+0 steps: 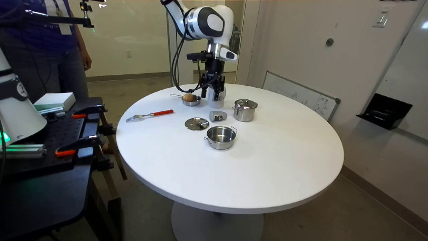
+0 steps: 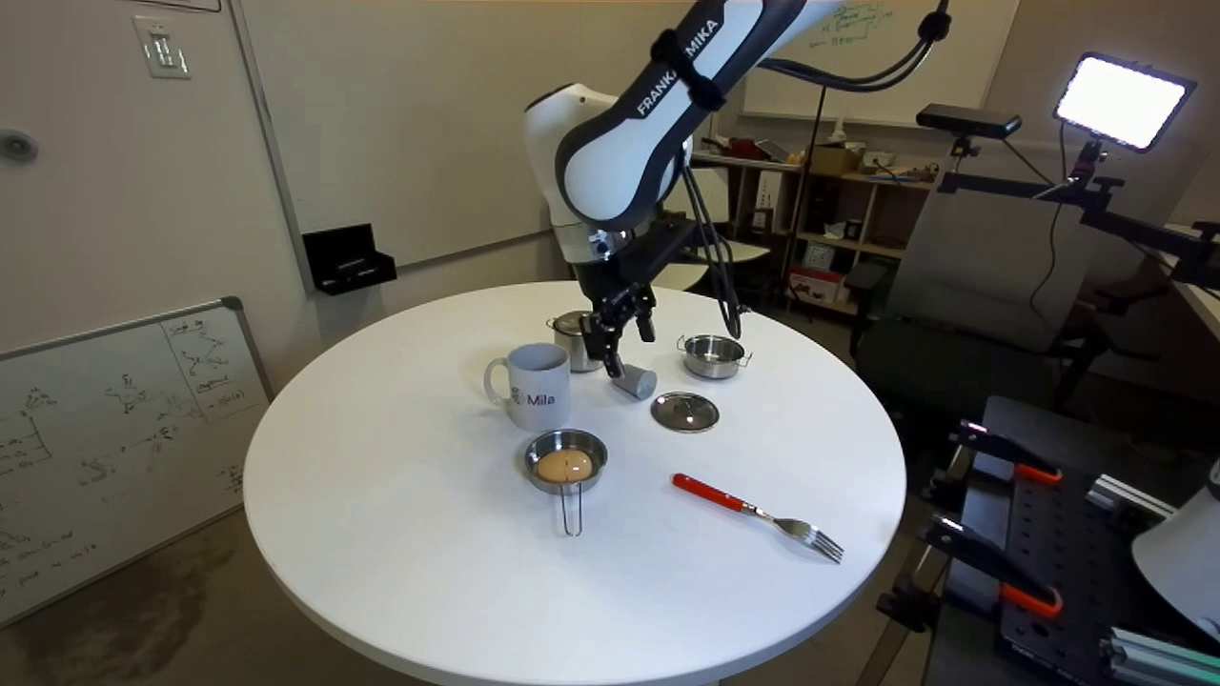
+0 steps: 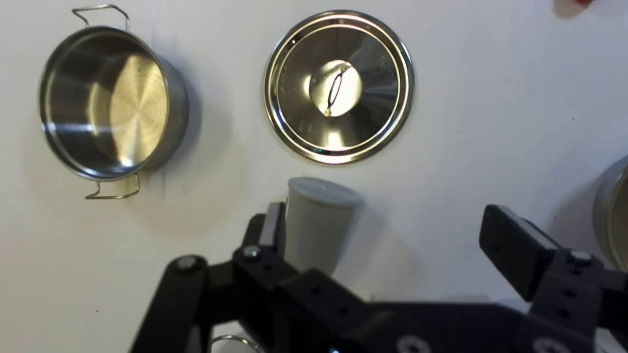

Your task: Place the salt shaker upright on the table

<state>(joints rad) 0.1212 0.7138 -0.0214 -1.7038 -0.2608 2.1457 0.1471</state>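
Fingers (image 3: 512, 250) spread wide, I hang with my gripper (image 3: 382, 225) pointing down over the round white table (image 1: 274, 160). The salt shaker (image 3: 319, 228) lies on its side on the table top, between the loose steel lid (image 3: 338, 88) and the lidded steel pot (image 1: 244, 113), apart from both. In the wrist view, the finger at the left covers part of the shaker's flank; whether the two touch, I cannot tell. The lid lies flat just beside one end of the shaker, its looped handle facing up. Near both sits the open steel pot (image 3: 176, 109), with a wire handle on each of two opposite sides. In an exterior view the white mug (image 2: 548, 372) stands upright near my gripper, the word "Mila" printed on its side. Near the mug is the small steel pan (image 2: 566, 439), holding a brown egg (image 2: 564, 467), with its long wire handle pointing away from the mug. The red-handled fork (image 2: 736, 504) lies well apart from my fingers, its tines toward the table's rim. Beyond the table, a whiteboard (image 2: 114, 448) with dark scribbles leans against the wall (image 1: 301, 43), and in an exterior view a person (image 1: 40, 50) in a blue top and jeans stands behind a dark bench (image 1: 46, 190), where orange-tipped clamps (image 1: 80, 143) grip the edge.
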